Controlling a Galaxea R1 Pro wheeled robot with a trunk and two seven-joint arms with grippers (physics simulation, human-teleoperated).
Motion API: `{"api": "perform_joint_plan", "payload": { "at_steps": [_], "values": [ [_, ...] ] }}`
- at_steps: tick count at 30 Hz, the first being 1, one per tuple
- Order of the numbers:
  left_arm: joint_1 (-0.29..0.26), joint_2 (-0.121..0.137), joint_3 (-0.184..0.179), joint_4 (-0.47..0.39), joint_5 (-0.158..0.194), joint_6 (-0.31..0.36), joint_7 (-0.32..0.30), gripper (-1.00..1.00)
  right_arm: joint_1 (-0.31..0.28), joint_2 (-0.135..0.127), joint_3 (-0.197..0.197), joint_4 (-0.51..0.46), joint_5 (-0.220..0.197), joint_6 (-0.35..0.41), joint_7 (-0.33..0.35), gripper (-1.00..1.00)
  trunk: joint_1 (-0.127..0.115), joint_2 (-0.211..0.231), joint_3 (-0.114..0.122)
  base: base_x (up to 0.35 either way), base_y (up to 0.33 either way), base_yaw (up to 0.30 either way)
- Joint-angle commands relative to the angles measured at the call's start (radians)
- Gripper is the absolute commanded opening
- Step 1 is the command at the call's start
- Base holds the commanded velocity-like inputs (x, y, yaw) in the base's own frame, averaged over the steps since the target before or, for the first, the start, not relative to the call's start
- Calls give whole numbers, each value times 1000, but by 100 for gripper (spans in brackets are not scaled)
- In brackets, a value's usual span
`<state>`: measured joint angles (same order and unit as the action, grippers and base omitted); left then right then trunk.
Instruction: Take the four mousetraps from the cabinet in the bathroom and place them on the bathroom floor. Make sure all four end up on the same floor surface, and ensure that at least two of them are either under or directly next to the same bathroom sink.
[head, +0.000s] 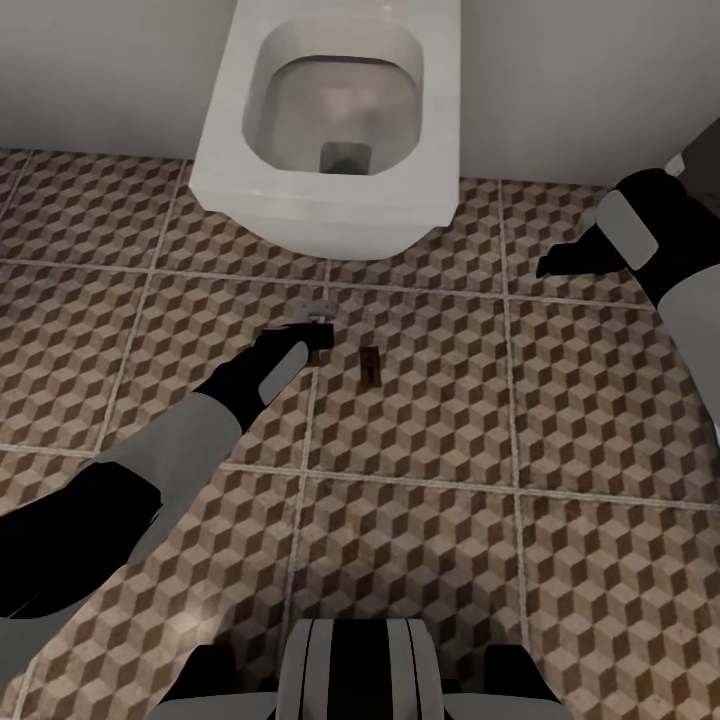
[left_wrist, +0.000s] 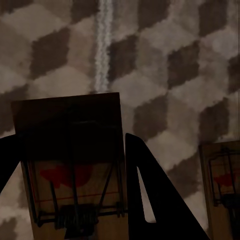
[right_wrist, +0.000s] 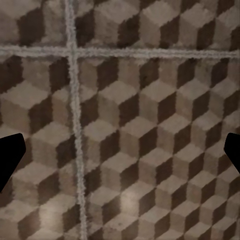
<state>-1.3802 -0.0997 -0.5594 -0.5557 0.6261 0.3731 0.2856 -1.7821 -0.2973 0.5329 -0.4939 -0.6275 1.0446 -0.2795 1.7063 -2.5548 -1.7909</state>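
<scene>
Left gripper (head: 312, 338) low over the bathroom floor (head: 560, 400), just in front of the toilet (head: 330, 130); in the left wrist view its dark fingers (left_wrist: 150, 195) sit either side of a mousetrap (left_wrist: 75, 165), pinching the board by its long edges, red mark and wire spring visible between them. From the head view that held trap (head: 320, 345) shows as a dark sliver at the fingertips, at or very near tile level; whether it rests on the floor yet I cannot tell. Second mousetrap (head: 369, 365) lies flat on the tiles just beside the gripper, at about 4 o'clock from it in the head view; the same trap (left_wrist: 222, 190) shows at the edge of the left wrist view, apart from the held one. Right gripper (head: 565, 262) hangs well apart at 2 o'clock, above bare tile, fingers (right_wrist: 10, 157) spread wide and empty. Judgement on progress: one trap down, one in hand about to be set down, so roughly half done at best; two more traps are unaccounted for in these frames, and the placed pair sits by a toilet with no sink visible, so the sink condition looks unmet.
</scene>
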Motion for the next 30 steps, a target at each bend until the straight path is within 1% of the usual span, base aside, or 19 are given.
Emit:
{"api": "perform_joint_plan", "payload": {
  "at_steps": [1,4,12,24,25,30],
  "values": [
    [-1,1,-7,-3,7,2,10,-100,-1,-2,8,-2,-11,3,-7,100,0,0,-1,0,-46,0],
    [-1,1,-7,-6,7,-7,10,-100,-1,-3,7,-2,-11,3,-7,100,0,0,-1,0,-67,0],
    [0,3,-7,-5,7,-58,10,-100,1,-3,8,-2,-11,3,-7,100,0,0,-1,0,-75,0],
    [0,2,-5,-3,9,-72,11,-100,1,-2,9,-2,-11,3,-7,100,0,0,-1,3,-48,0],
    [0,2,-5,-4,9,-72,11,100,1,-2,9,-2,-11,3,-7,100,0,0,-1,8,-11,0],
    [1,2,-5,-4,10,-75,11,100,1,-2,9,-2,-11,3,-7,100,0,0,-1,3,-5,0]
  ]
}}
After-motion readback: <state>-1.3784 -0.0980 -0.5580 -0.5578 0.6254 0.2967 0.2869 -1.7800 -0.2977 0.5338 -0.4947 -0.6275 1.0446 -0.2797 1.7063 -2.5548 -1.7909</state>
